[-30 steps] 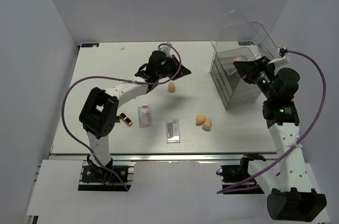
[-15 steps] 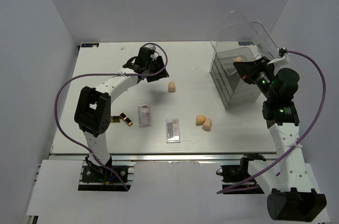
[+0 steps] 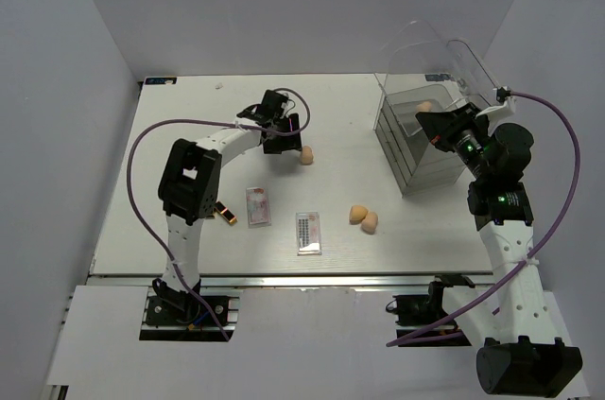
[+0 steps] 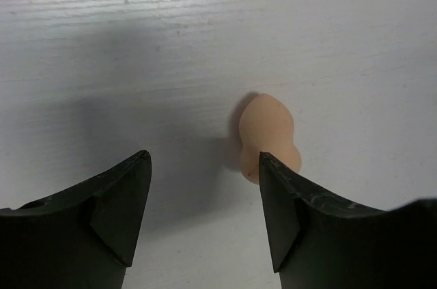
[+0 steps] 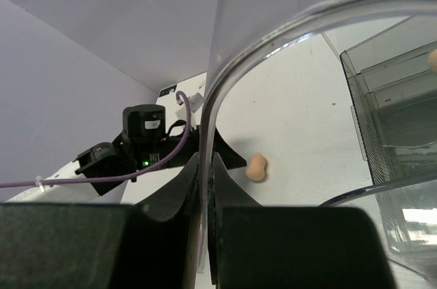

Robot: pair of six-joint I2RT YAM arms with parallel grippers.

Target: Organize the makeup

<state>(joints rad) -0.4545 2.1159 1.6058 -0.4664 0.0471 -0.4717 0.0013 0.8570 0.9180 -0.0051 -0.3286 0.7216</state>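
Finger of left end effector partly hides sponge.

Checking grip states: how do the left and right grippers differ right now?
The left gripper is open and empty; the right gripper is shut on the clear lid. The left hangs low beside a peach sponge; the right is up at the drawer box. Both have dark fingers.
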